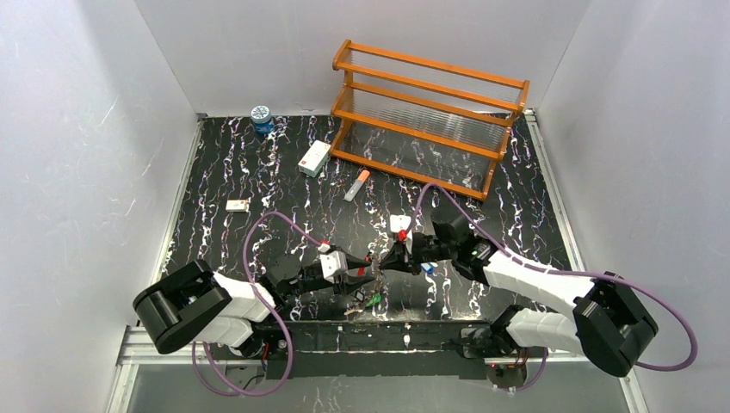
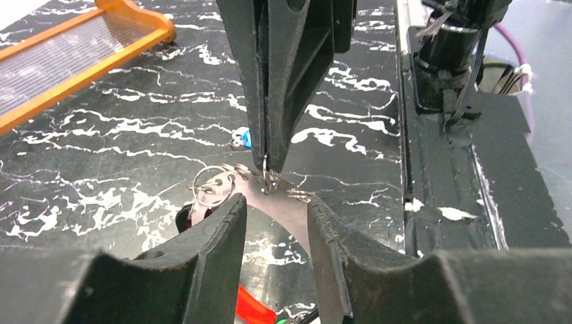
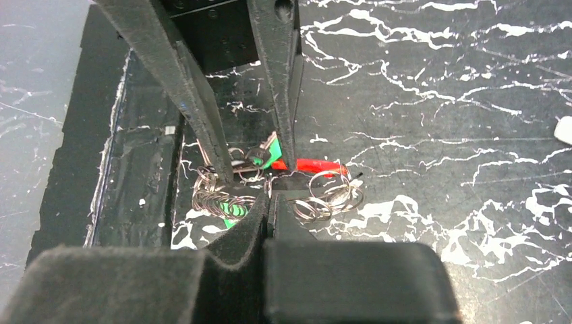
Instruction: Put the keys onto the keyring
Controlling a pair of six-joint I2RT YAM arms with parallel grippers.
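Observation:
Both grippers meet tip to tip over the front middle of the table. My right gripper [image 3: 270, 196] [image 1: 380, 265] is shut on a thin silvery piece of the keyring [image 2: 293, 216]. The keyring's red part [image 3: 317, 165] lies just beyond it, with small split rings [image 3: 330, 196] bunched on either side. My left gripper [image 2: 276, 202] [image 1: 369, 277] faces it, open, its fingers standing either side of the silvery band without pinching it. Green-headed keys [image 3: 271, 154] [image 1: 373, 300] lie under the left fingers. A blue-headed key [image 2: 247, 138] [image 1: 426, 268] lies on the table beside the right gripper.
An orange rack [image 1: 426, 116] stands at the back right. A blue-lidded jar [image 1: 262, 118], a white box [image 1: 314, 158], an orange-and-white tube [image 1: 356, 185] and a small white piece [image 1: 238, 205] lie further back. The table's black front edge [image 2: 438, 175] is close by.

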